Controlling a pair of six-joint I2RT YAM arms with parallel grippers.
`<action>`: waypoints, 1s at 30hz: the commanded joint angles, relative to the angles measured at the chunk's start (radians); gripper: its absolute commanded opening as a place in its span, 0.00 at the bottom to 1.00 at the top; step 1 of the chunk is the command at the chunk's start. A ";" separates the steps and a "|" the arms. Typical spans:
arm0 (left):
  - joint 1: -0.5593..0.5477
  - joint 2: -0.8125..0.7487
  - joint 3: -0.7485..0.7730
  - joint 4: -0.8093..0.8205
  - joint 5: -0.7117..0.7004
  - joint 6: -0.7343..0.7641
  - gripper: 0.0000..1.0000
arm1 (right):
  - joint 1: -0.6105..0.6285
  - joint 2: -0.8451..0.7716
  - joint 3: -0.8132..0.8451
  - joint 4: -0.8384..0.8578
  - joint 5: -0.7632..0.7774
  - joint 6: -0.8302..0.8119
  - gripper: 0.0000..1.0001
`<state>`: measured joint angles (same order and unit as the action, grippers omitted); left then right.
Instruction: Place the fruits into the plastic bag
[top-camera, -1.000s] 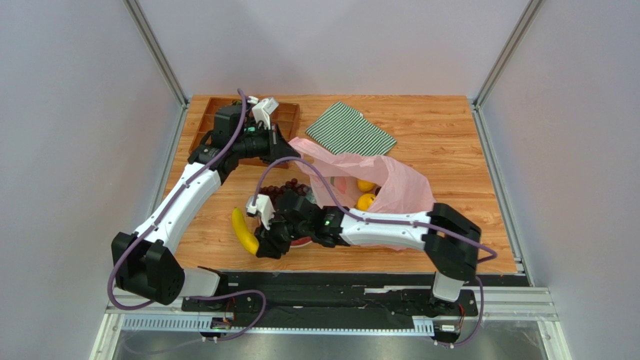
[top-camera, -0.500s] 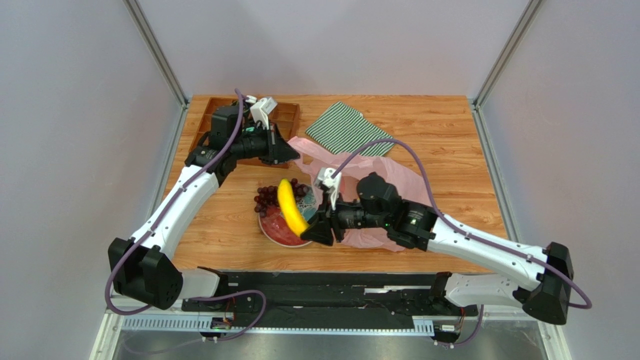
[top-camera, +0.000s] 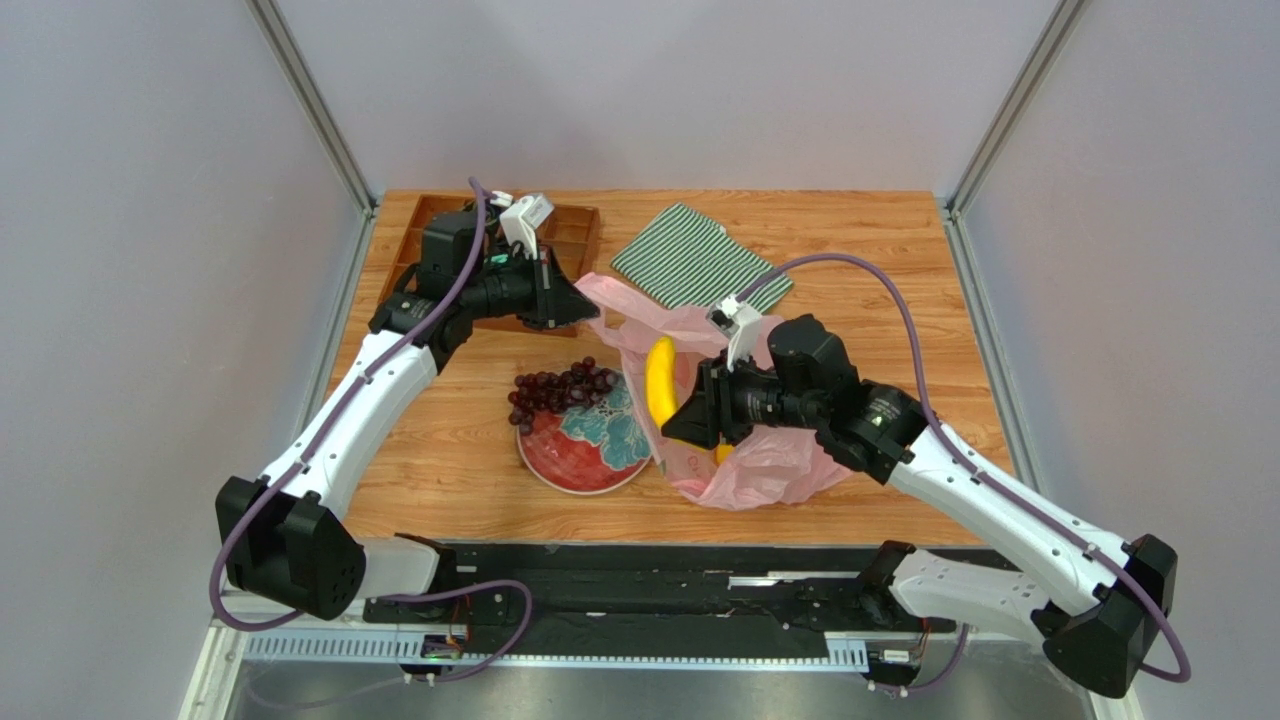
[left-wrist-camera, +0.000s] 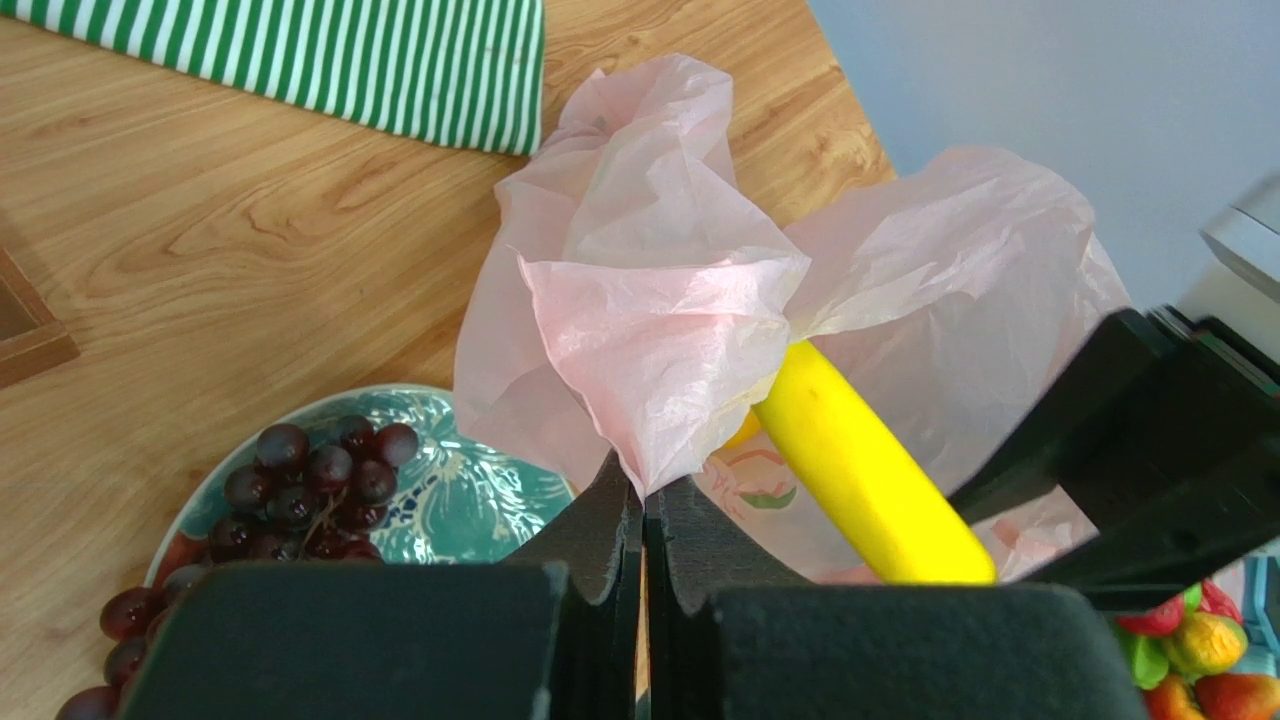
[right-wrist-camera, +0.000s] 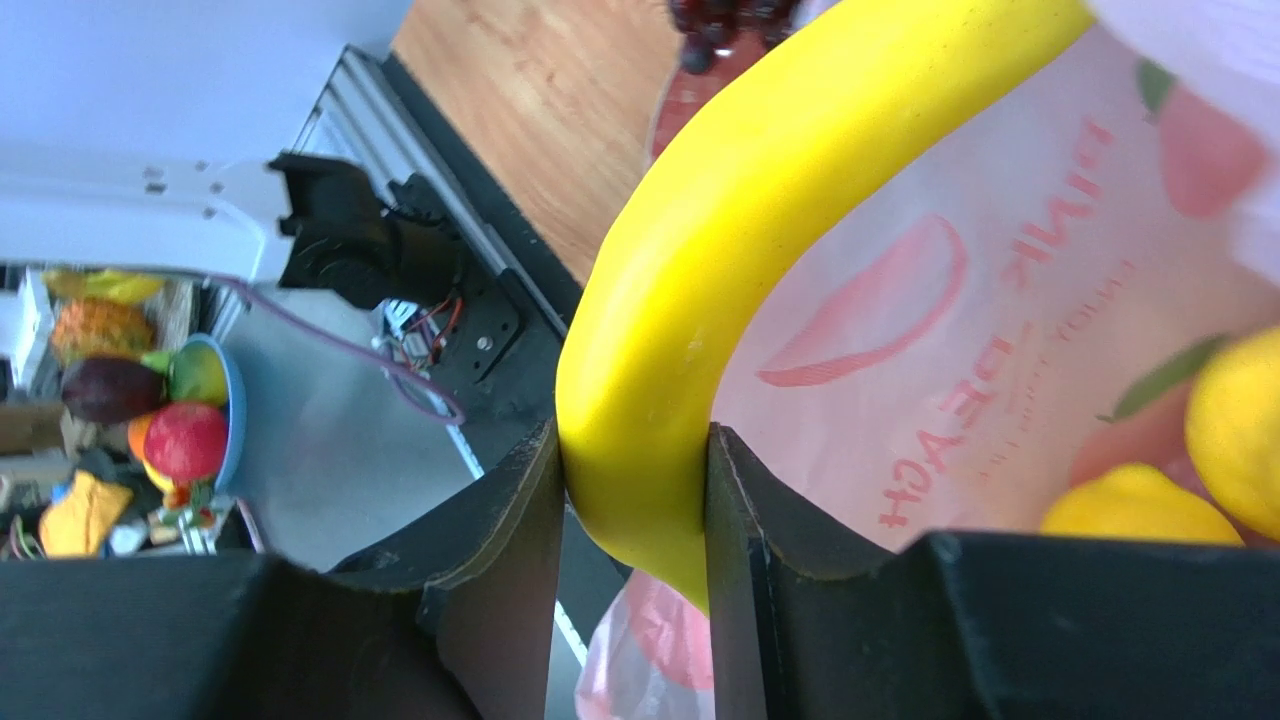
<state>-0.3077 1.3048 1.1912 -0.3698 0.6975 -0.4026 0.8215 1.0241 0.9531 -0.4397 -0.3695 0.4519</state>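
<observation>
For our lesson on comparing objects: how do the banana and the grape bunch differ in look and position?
The banana is one long, curved yellow fruit; the grape bunch is a cluster of small, round, dark purple ones. The banana is clamped in the right gripper at the mouth of the pink plastic bag; the grape bunch lies untouched on the plate. Both are smooth-skinned fruits.

Top view overhead from near edge, facing down; wrist views close, sharing banana (left-wrist-camera: 869, 483), bag (left-wrist-camera: 661, 300).
</observation>
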 joint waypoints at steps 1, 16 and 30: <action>-0.002 -0.036 0.010 0.014 0.003 0.010 0.00 | -0.056 0.030 0.068 -0.077 0.036 0.087 0.20; -0.002 -0.033 0.010 0.012 -0.001 0.015 0.00 | -0.134 0.398 0.240 -0.163 0.246 0.061 0.22; -0.002 -0.032 0.011 0.011 -0.001 0.015 0.00 | -0.206 0.403 0.176 -0.301 0.612 0.013 0.35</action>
<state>-0.3107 1.3048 1.1912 -0.3698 0.6979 -0.4026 0.6395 1.4479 1.1419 -0.7162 0.1539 0.4801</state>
